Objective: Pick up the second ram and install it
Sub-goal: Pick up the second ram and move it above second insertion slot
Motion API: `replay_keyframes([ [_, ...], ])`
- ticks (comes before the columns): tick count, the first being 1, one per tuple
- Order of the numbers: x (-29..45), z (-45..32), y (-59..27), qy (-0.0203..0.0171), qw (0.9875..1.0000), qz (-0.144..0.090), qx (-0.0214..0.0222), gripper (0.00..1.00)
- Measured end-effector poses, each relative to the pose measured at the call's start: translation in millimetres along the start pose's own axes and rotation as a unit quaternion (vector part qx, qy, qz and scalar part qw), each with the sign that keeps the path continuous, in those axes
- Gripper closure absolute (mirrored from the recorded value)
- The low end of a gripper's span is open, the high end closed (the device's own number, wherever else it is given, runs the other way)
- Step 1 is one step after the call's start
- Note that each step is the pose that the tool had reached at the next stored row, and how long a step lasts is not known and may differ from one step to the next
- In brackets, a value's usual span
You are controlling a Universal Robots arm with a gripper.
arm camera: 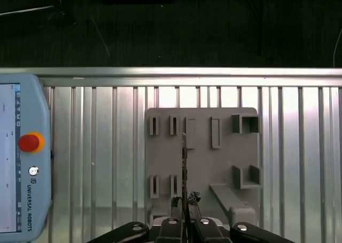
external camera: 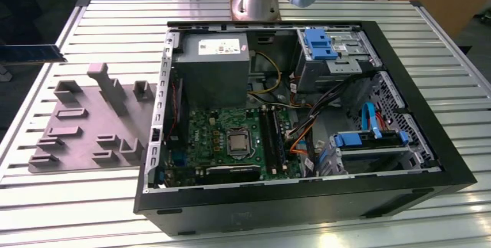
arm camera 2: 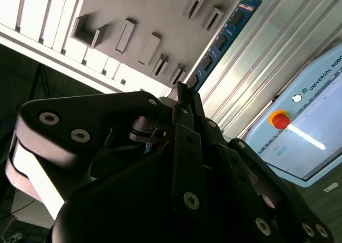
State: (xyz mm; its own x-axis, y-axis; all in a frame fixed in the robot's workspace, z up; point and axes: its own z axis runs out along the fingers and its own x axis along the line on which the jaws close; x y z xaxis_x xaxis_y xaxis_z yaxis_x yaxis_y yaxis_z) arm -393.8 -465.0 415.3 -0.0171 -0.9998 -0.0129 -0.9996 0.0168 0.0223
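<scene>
My gripper (arm camera: 184, 219) is shut on the second ram (arm camera: 184, 163), a long narrow stick seen edge-on above the grey fixture (arm camera: 224, 157). In the second wrist view the ram (arm camera 2: 224, 37) reaches out past the black fingers (arm camera 2: 184, 101) as a dark blue board with black chips. At the exterior view's left edge the same blue stick (external camera: 31, 52) pokes in above the table, left of the open computer case (external camera: 429, 179). The green motherboard (external camera: 207, 138) lies inside the case, with the long black memory slots (external camera: 272, 138) beside its silver chip.
The grey fixture (external camera: 92, 127) with upright holders lies on the slatted metal table (external camera: 92, 208), left of the case. A teach pendant (arm camera: 24, 157) with a red stop button lies on the table. Cables, blue drive brackets (external camera: 368, 141) and a power supply (external camera: 211, 64) crowd the case.
</scene>
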Motion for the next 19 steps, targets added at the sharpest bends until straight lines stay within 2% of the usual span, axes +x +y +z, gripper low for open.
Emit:
replay_keyframes([
  [19, -0.2, -0.2, -9.8, 0.0000, 1.0000, 0.000, 0.0000, 0.86],
])
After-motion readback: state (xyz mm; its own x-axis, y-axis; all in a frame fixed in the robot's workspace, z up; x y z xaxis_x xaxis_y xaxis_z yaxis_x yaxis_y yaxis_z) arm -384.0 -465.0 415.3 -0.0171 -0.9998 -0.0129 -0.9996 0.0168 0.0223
